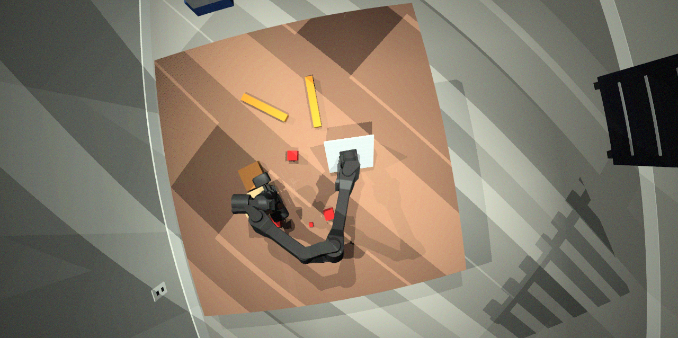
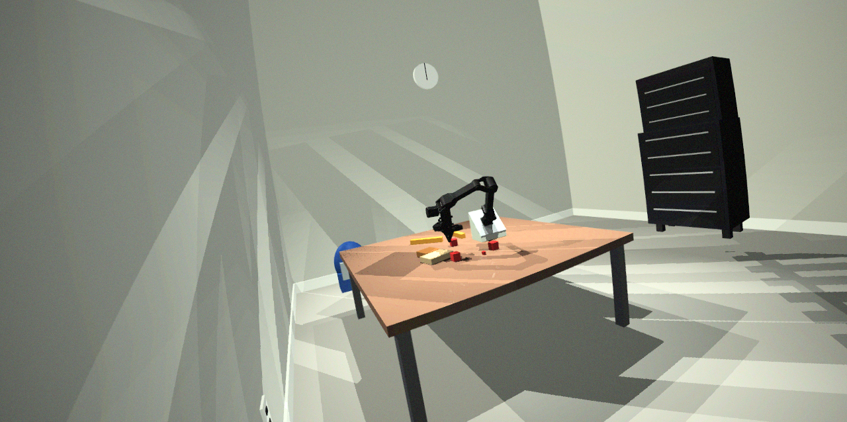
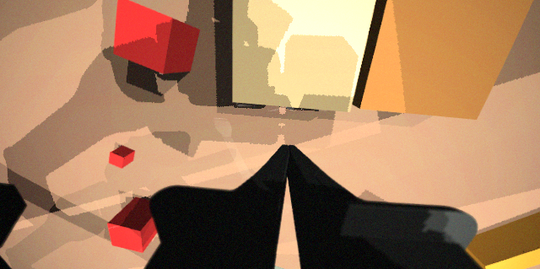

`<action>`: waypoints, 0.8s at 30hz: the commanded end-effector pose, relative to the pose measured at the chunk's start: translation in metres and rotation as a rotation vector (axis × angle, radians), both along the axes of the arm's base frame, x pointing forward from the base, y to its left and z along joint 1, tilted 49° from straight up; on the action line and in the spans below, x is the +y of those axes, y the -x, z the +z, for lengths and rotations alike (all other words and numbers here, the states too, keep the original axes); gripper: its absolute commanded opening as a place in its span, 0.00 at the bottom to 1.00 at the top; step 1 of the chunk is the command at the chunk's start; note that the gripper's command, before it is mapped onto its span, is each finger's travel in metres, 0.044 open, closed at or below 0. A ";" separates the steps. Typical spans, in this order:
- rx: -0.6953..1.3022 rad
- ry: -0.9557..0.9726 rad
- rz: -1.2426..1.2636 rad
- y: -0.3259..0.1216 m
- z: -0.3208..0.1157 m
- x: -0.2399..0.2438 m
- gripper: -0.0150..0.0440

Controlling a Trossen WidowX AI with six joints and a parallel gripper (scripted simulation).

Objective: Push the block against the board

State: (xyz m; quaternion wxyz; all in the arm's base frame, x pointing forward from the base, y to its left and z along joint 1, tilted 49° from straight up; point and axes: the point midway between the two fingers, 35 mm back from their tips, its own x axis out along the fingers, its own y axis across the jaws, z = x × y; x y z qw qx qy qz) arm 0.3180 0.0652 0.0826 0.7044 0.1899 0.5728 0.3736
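Observation:
The orange-brown square block point(image 1: 248, 174) point(image 2: 426, 251) point(image 3: 456, 41) lies flat beside the pale yellow board point(image 1: 256, 192) point(image 2: 435, 257) point(image 3: 321, 12). In the wrist view a narrow dark band runs between their facing long sides; I cannot tell whether it is a gap or a shaded side. Their near edges look roughly in line there. My gripper point(image 3: 288, 151) point(image 2: 448, 240) is shut with nothing between its fingertips. In the wrist view the tips show beyond the board's near end, apart from both pieces. The arm hides much of the board in the top view.
A red cube point(image 1: 277, 224) point(image 2: 455, 256) point(image 3: 139, 29) is close to the board. Two other red cubes point(image 1: 292, 156) point(image 1: 329, 214) and a tiny red cube point(image 1: 311, 224) point(image 3: 121, 158) lie around the arm. Two yellow bars point(image 1: 264, 107) point(image 1: 313, 101) lie farther back. A white box point(image 1: 367, 146) is under the arm's base.

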 end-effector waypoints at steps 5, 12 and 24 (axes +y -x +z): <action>0.032 -0.004 -0.008 0.003 -0.019 0.016 0.25; 0.032 -0.008 -0.008 0.003 -0.040 0.042 0.25; 0.031 -0.008 -0.008 -0.013 -0.036 0.044 0.25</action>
